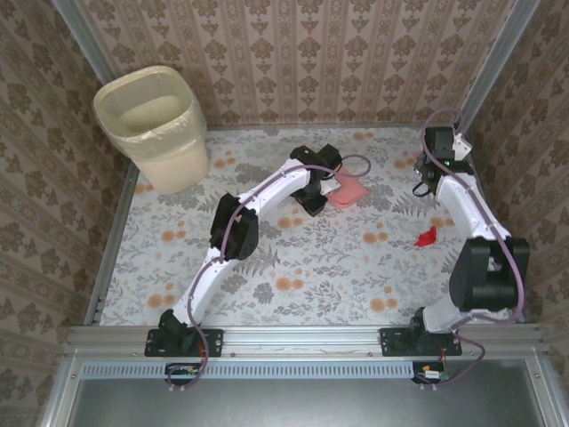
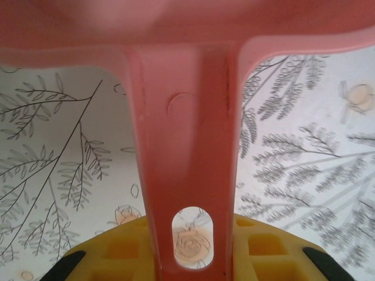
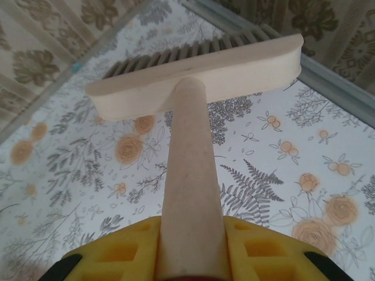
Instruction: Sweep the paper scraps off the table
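Pink plastic, flat and smooth, makes up the dustpan [image 2: 187,111], whose long handle, pierced by an oval hole near its end, runs between the yellow pads [image 2: 120,254] of the left claw [image 2: 190,260]; that claw is closed narrowly on the handle. Seen from above, the dustpan sits low over the white cloth-covered surface [image 1: 293,258], printed with grey ferns and orange dots, a little right of centre and towards the far side, at the end of the left arm [image 1: 236,227], which stretches diagonally from its base at the near edge. The right claw [image 3: 190,252] is likewise clamped tight, its yellow pads pressing on the round pale wooden handle of a hand brush [image 3: 196,76]. The brush's broad beige head lies crosswise, with dark bristles pointing away towards the metal rail at the surface's far right corner. Whether the bristles touch the cloth cannot be told. The right arm [image 1: 476,240] rises along the right edge and reaches to that corner. One red crumpled paper scrap [image 1: 428,237] lies on the surface at the right, about midway between near and far, just left of the right arm and well apart from the dustpan. A cream waste bin [image 1: 169,165] with a liner stands in the far left corner.
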